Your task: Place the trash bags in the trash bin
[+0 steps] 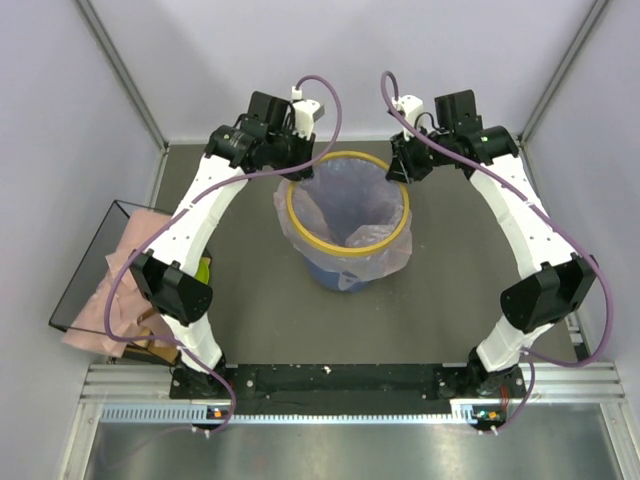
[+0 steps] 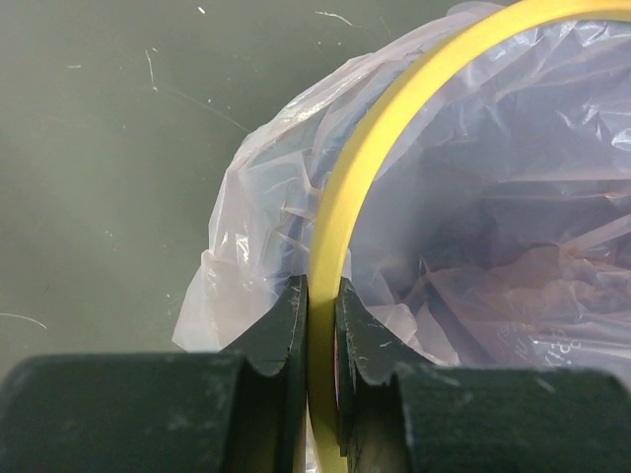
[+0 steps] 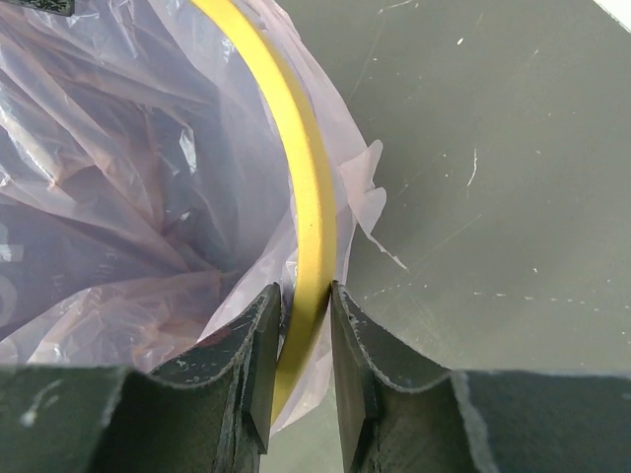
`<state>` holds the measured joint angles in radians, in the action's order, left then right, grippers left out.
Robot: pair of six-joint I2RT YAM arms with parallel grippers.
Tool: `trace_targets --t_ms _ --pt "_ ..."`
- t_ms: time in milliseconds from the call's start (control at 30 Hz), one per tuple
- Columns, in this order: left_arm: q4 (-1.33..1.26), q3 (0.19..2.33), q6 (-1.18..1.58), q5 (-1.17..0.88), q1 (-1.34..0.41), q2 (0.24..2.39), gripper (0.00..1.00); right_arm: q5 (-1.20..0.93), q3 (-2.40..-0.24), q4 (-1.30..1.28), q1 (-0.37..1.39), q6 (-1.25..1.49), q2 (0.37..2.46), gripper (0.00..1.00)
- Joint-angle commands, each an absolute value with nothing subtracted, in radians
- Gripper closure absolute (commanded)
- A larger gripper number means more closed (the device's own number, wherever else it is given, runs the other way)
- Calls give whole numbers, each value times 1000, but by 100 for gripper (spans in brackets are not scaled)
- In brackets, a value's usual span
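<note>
My left gripper is clamped on the yellow rim ring, one dark finger outside it and one inside, at the bottom centre of the left wrist view. My right gripper straddles the same ring, and its two fingers are on either side of it, not yet closed on it. The ring arcs away from both grippers toward the top of each wrist view. A pale pink, translucent trash bag lines the inside, crumpled and glossy. Its edge spills over the ring and hangs down the outside, just beside my fingers. Faint white lettering shows on the film at the lower right of the left wrist view, but it is too creased to read. From above, my grippers straddle the ring at its upper left and upper right. The blue trash bin stands upright at the centre of the dark table, between my arms. More pink bags lie heaped in a black-edged container at the left of the frame, well apart from both grippers.
</note>
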<state>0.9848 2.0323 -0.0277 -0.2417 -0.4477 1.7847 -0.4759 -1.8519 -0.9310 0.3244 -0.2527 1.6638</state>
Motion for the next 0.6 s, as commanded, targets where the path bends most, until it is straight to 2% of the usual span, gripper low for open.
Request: trace_targets --t_ms 0,100,167,233,300,367,567 --pt "940 2016 -43 -225 -439 1772 83 -476 -1856 -925 322 -259 1664 73" --pt "940 2013 -38 -245 -433 1764 73 -477 -1865 -925 321 -247 1664 68" --pt "937 2011 -38 -259 -430 1752 67 -474 -1878 -933 322 -250 1661 61" --pt "927 2011 -35 -276 -420 1735 57 -471 -1884 -940 321 -255 1660 60" --pt "919 2008 -37 -268 -416 1721 51 -468 -1887 -942 321 -258 1658 61" --pt "919 2011 -41 -250 -411 1715 49 -471 -1885 -940 322 -259 1663 66" --pt "930 1994 -58 -218 -399 1701 43 -474 -1888 -942 321 -249 1671 66"
